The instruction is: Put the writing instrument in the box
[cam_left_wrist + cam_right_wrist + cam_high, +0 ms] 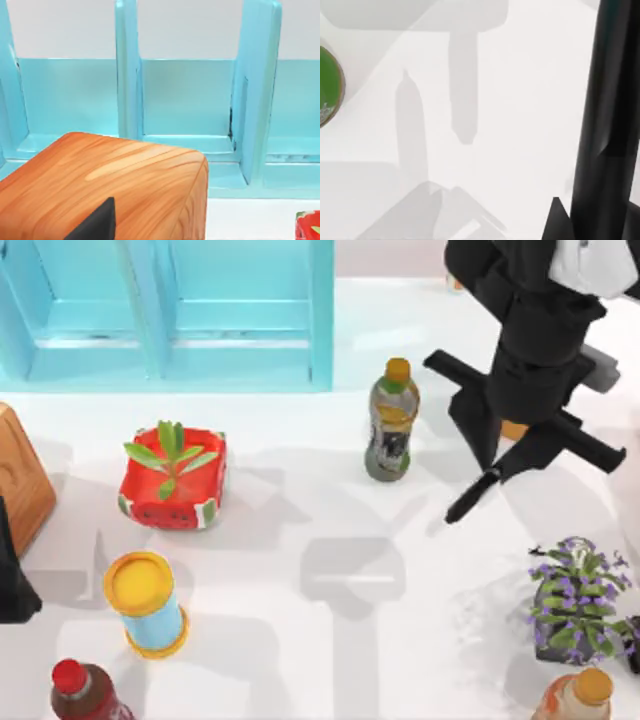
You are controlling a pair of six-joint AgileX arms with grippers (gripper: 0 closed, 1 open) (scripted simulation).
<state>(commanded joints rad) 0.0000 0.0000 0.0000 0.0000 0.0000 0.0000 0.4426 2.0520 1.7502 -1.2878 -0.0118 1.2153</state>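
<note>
The writing instrument [473, 496] is a slim black marker pen held slanted above the table, tip pointing down and to the left, just right of a bottle. My right gripper [512, 458] is shut on its upper end. In the right wrist view the pen's black barrel [607, 100] runs along one side over bare white table. The box [322, 310] is a large light-blue case with upright dividers at the table's back left, well away from the pen. Its compartments [187, 95] face the left wrist camera. My left arm [10, 585] sits parked at the left edge.
A yellow-capped bottle [392, 420] stands left of the pen. A red pot with a green plant [172, 480], a blue can [148, 605] and a red-capped bottle [85, 692] are front left. A wooden block [20, 480] sits far left. Purple flowers [578, 595] stand front right.
</note>
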